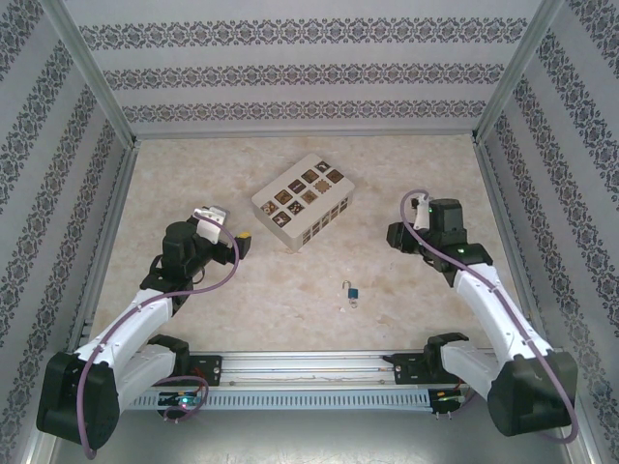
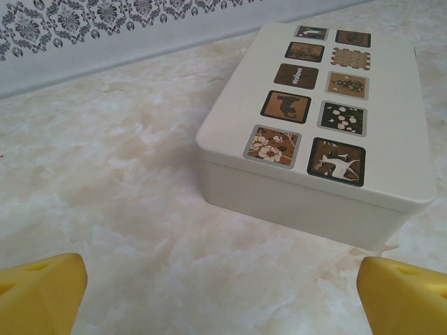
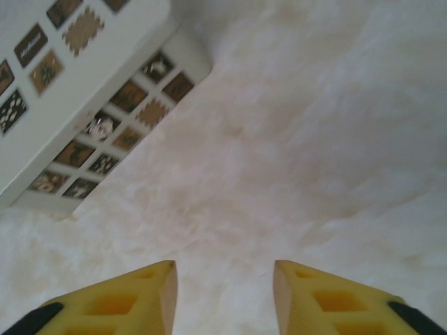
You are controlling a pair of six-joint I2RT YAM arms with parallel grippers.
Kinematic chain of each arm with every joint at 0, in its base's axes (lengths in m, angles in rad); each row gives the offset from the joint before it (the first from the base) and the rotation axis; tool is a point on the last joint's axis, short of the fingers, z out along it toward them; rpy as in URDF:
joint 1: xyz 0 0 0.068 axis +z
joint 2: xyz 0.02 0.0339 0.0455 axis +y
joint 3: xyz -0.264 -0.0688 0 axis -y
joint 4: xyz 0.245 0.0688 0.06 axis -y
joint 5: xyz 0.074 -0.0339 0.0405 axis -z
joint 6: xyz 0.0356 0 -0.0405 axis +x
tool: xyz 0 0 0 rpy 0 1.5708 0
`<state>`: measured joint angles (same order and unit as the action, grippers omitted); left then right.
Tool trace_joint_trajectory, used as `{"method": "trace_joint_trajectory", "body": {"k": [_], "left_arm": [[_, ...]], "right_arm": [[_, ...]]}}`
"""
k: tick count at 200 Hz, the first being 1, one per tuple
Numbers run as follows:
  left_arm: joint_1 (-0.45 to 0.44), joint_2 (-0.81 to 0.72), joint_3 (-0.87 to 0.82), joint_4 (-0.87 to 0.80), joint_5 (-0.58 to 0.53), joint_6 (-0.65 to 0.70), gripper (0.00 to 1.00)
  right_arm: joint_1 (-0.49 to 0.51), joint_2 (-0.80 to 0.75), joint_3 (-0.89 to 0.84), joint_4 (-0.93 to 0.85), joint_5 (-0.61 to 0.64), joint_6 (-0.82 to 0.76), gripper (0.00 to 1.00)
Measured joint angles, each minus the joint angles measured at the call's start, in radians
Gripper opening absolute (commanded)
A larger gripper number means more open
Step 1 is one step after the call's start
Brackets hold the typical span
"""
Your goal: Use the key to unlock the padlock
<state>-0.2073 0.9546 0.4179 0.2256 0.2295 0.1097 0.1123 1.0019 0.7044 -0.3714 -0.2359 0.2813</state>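
**Two pincers empty, padlock lying apart from both**

Two arms reach in from the near edge of the pale marbled tabletop (image 1: 184,164). At the left, the left pincer (image 1: 244,242) hangs over bare surface. Its wrist view shows the left pincer (image 2: 222,296) spread wide, one yellow fingertip (image 2: 42,293) at each bottom corner and nothing between them. It points at the beige box (image 2: 314,139), which lies flat a little ahead, its lid bearing two rows of dark patterned squares.

Further right in the top view, the beige box (image 1: 303,201) sits near the middle of the tabletop, turned at an angle. Nearer the arm bases and slightly right of it lies the padlock (image 1: 353,290), blue-bodied, with its thin shackle pointing away from the bases. It is well apart from both pincers and from the box. The key (image 1: 349,304) is a pale speck at the padlock's near side, too small to tell whether it sits in the lock.

At the right, the right pincer (image 1: 395,235) faces toward the box. From its wrist camera, the right pincer (image 3: 223,279) is narrowly parted, holding nothing, above bare tabletop. The box (image 3: 63,84) fills the upper left corner.
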Motion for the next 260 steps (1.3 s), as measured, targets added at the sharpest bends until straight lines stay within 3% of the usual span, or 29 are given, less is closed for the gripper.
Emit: {"method": "trace_joint_trajectory", "body": {"k": [8,29,70,97,158,197,228,260], "left_arm": [[0.000,-0.002,0.000,0.000,-0.003,0.002,0.99],[0.000,-0.010,0.000,0.000,-0.011,0.008,0.99],[0.000,-0.015,0.000,-0.001,-0.060,0.023,0.99],[0.000,-0.017,0.000,-0.001,-0.108,0.027,0.99],[0.000,-0.018,0.000,-0.001,-0.195,0.037,0.99],[0.006,0.043,0.000,0.018,-0.247,0.021,0.99],[0.010,0.171,0.000,0.113,-0.296,0.002,0.99],[0.014,0.326,-0.009,0.311,-0.359,0.000,0.99]], "right_arm": [[-0.009,-0.018,-0.003,0.020,0.021,-0.018,0.55],[-0.026,-0.068,-0.046,0.104,0.072,-0.087,0.58],[-0.042,-0.068,-0.164,0.248,0.166,-0.243,0.77],[-0.089,-0.006,-0.211,0.369,0.201,-0.283,0.98],[-0.150,0.255,-0.300,0.808,0.204,-0.285,0.99],[-0.176,0.402,-0.306,1.031,0.135,-0.243,0.99],[-0.176,0.517,-0.381,1.294,0.085,-0.229,0.98],[-0.176,0.545,-0.412,1.357,0.060,-0.227,0.98]]}}
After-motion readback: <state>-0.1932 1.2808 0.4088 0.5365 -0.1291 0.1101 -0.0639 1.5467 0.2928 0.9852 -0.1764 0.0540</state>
